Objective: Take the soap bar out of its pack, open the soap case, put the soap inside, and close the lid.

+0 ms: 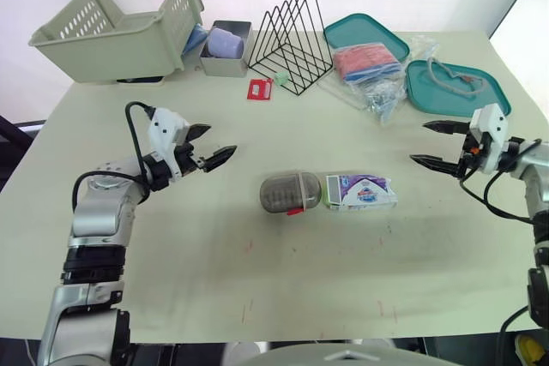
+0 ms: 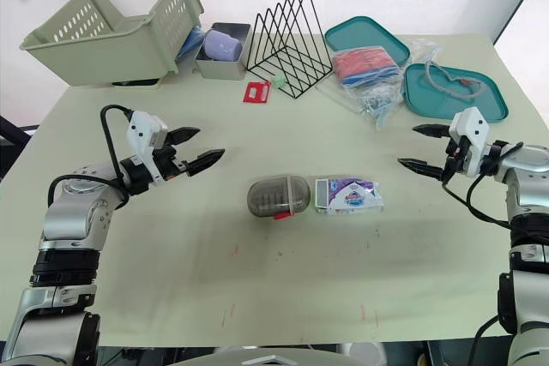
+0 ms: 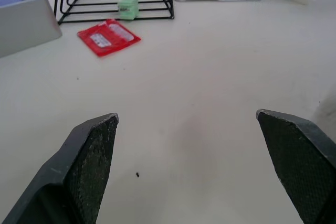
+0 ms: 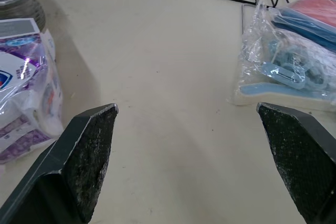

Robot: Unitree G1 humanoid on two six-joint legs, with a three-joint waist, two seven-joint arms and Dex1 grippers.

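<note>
Left gripper (image 1: 219, 141) hovers over the table (image 1: 257, 297) well to the left of the case (image 1: 290, 192), jaws apart and empty. Right gripper (image 1: 420, 141) hangs well to the case's right, beyond the pack (image 1: 362, 191) — jaws spread too. Lid shut, the case lies with the soap pack touching its right end.

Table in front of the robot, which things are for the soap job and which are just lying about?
For the job: soap pack, soap case.

Lying about: basket, wire rack, grey tin, red packet, plastic bag, teal tray, second teal tray.
</note>
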